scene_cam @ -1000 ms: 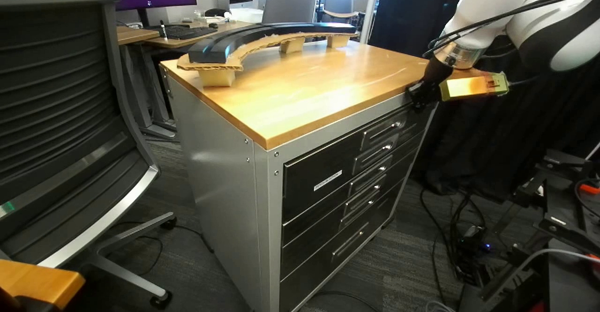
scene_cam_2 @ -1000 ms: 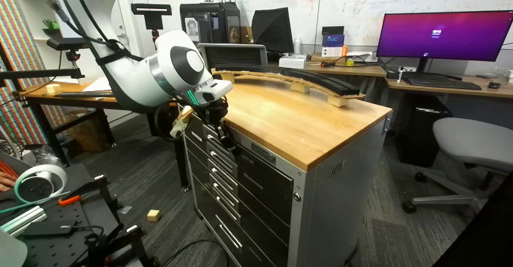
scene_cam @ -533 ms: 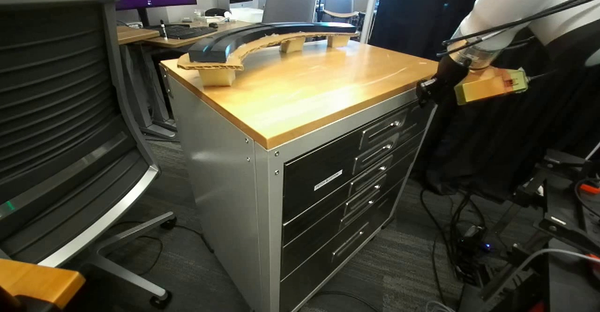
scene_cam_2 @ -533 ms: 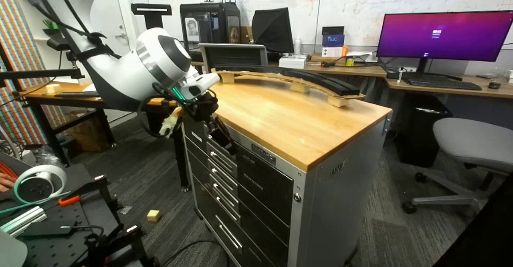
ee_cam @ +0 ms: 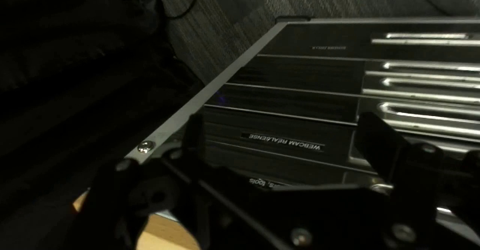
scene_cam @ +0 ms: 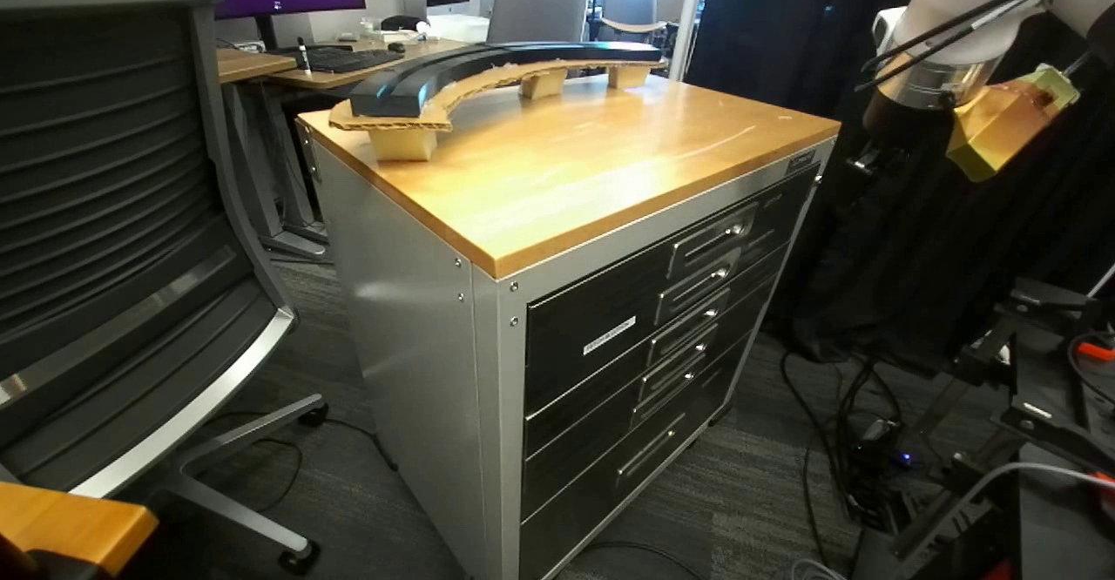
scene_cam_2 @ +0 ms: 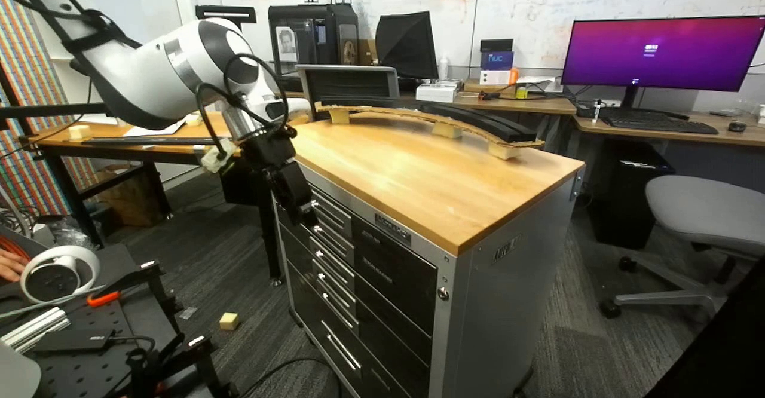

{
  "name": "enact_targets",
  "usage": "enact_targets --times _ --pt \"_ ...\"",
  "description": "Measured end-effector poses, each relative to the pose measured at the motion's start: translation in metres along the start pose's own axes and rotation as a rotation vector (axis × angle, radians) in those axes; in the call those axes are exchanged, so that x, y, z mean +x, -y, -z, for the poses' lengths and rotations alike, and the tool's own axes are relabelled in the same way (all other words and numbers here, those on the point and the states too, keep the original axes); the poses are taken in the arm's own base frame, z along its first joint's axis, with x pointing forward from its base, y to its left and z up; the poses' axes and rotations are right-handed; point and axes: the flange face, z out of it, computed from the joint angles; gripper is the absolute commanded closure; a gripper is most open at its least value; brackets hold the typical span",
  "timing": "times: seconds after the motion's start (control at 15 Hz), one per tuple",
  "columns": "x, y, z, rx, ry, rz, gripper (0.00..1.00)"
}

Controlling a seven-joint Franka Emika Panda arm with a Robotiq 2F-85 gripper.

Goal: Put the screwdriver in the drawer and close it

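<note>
Black two-fingered claw (ee_cam: 281, 126) hung near the drawer side of the wood-topped grey metal cabinet (scene_cam: 418, 336), fingers (ee_cam: 375, 141) spread wide apart. The wide top drawer (scene_cam: 623, 277), black front with a silver handle (scene_cam: 719, 239), sat closed in the cabinet. Up on the cabinet, toward the back, was a curved black rail (scene_cam: 514, 57) on brown cardboard (scene_cam: 475, 84) and pale blocks (scene_cam: 405, 145). Little yellowish cube (scene_cam_2: 229, 321) lay on the floor (scene_cam_2: 203, 254) out front.

Six drawer handles (scene_cam: 683, 331), one cabinet (scene_cam: 422, 310)
</note>
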Motion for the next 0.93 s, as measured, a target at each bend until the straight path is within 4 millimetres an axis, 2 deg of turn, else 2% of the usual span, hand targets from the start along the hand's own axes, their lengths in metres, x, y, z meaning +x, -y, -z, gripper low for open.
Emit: enact_targets --times 0.2,0.6,0.8,0.87,0.93 --pt "0.007 0.020 0.033 0.007 0.110 0.143 0.00" --pt "0.004 0.080 0.128 -0.016 0.342 0.355 0.00" --pt "0.009 0.093 0.187 -0.087 0.379 0.372 0.00" --pt "0.011 0.095 0.200 -0.086 0.368 0.374 0.00" --pt "0.010 0.096 0.199 -0.088 0.367 0.377 0.00"
